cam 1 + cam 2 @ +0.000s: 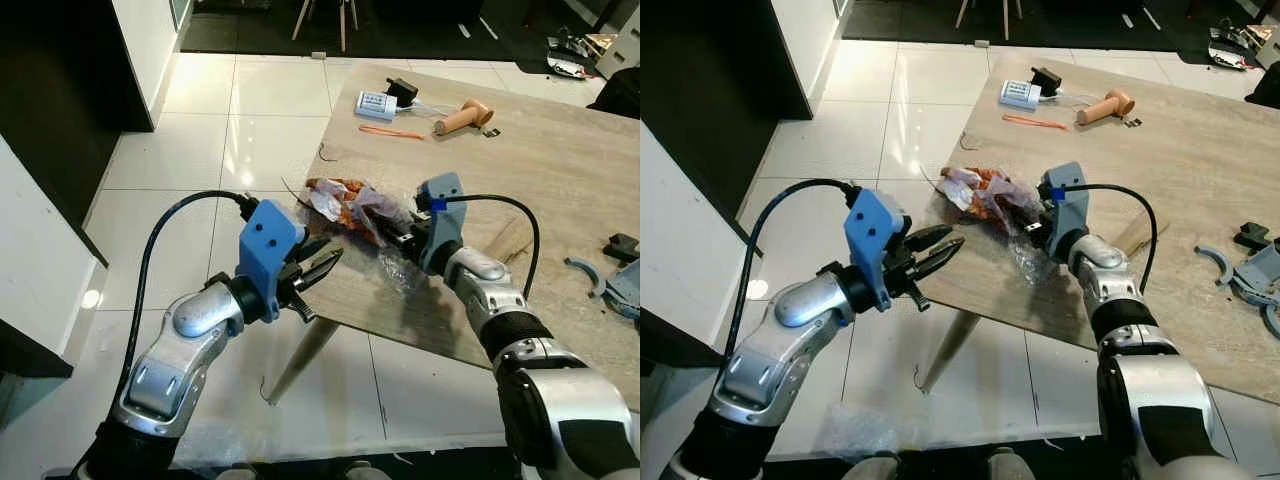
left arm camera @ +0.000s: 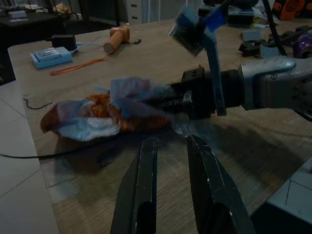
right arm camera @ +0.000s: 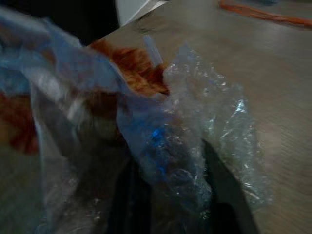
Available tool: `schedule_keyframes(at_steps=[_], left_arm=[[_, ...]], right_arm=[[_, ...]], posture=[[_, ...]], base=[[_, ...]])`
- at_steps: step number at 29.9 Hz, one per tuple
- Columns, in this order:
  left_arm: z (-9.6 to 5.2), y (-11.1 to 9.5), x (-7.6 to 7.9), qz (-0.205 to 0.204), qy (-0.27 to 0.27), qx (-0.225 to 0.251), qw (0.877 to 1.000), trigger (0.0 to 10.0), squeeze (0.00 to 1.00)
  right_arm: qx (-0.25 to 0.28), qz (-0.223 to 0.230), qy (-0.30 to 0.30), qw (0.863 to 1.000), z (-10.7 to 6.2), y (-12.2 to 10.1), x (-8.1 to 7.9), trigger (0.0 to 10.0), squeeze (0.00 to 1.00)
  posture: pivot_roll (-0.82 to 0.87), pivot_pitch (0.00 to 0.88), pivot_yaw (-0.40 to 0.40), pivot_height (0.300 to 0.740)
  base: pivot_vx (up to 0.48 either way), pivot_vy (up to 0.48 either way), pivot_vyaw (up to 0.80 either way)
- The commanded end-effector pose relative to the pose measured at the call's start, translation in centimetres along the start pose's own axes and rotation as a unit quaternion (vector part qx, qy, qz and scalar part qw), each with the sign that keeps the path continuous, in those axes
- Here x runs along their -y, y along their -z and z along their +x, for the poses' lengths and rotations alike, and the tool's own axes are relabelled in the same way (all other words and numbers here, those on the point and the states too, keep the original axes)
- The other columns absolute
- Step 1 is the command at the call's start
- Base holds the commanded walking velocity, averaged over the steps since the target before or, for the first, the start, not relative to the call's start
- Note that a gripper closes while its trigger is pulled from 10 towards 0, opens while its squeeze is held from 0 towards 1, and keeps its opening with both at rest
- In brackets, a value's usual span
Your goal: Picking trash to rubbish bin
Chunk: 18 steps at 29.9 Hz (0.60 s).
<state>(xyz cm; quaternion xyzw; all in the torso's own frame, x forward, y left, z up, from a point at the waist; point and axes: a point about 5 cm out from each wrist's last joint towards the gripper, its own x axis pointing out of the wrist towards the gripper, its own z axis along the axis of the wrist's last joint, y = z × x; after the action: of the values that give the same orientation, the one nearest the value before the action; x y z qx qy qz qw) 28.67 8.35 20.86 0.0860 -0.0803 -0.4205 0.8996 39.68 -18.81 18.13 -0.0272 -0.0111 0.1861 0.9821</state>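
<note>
The trash is a crumpled wrapper (image 1: 345, 205) of orange, white and clear plastic, lying on the wooden table (image 1: 560, 190) near its left corner. My right gripper (image 1: 400, 238) reaches in from the right and is shut on the wrapper's clear end. In the right wrist view, bunched plastic (image 3: 185, 146) fills the space between the two fingers. My left gripper (image 1: 325, 262) hovers at the table's near-left edge, pointed at the wrapper, open and empty. The left wrist view has its fingertips (image 2: 146, 146) just short of the wrapper (image 2: 97, 114), with the right gripper (image 2: 178, 102) beyond.
At the table's far end lie a blue box (image 1: 376, 104), a black adaptor (image 1: 402, 90), an orange cord (image 1: 392, 131) and a tan tool handle (image 1: 462, 117). Grey-blue parts (image 1: 615, 280) sit at the right edge. A table leg (image 1: 305, 350) slants below; white tiled floor (image 1: 200, 150) spreads left.
</note>
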Motion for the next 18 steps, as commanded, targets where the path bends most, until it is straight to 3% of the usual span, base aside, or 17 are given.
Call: schedule_keyframes(at_steps=[1,8,9,12,13,14,18], left_arm=[[0.0,0.2,0.1,0.001,0.011,-0.004,1.000,10.0,0.00],[0.5,0.2,0.0,0.002,0.016,0.000,1.000,10.0,0.00],[0.7,0.2,-0.4,0.007,0.001,0.004,1.000,10.0,0.00],[0.7,0.2,-1.0,0.010,-0.021,0.007,1.000,10.0,0.00],[0.7,0.2,-1.3,0.008,-0.036,0.008,0.999,10.0,0.00],[0.6,0.3,-1.6,0.007,-0.048,0.008,0.999,10.0,0.00],[0.4,0.1,-2.4,-0.004,-0.078,0.018,0.997,10.0,0.00]], right_arm=[[-0.004,0.028,0.024,0.999,-0.6,0.9,0.6,0.0,0.00],[0.051,0.046,0.056,0.996,-1.0,-0.2,1.1,0.0,0.00],[0.112,0.031,0.083,0.990,-1.3,-2.4,1.8,0.0,0.00],[0.158,0.019,0.103,0.982,-1.6,-4.3,2.4,0.0,0.00],[0.176,0.014,0.115,0.978,-1.8,-5.2,2.7,6.0,0.00],[0.188,0.012,0.124,0.974,-2.0,-5.9,2.9,10.0,0.00],[0.216,0.009,0.155,0.964,-3.0,-7.4,3.4,10.0,0.00]], posture=[[-0.03,0.199,-0.011,0.740],[-0.05,0.168,-0.004,0.740],[-0.05,0.144,-0.006,0.740],[-0.06,0.128,-0.007,0.740],[-0.07,0.121,-0.007,0.740],[-0.07,0.117,-0.008,0.740],[-0.07,0.113,-0.013,0.740]], base=[[0.000,0.000,0.00],[0.000,0.000,0.00],[0.000,0.000,0.00],[0.000,0.000,0.00],[0.000,0.000,0.00],[0.000,0.000,0.00],[0.000,0.000,0.00]])
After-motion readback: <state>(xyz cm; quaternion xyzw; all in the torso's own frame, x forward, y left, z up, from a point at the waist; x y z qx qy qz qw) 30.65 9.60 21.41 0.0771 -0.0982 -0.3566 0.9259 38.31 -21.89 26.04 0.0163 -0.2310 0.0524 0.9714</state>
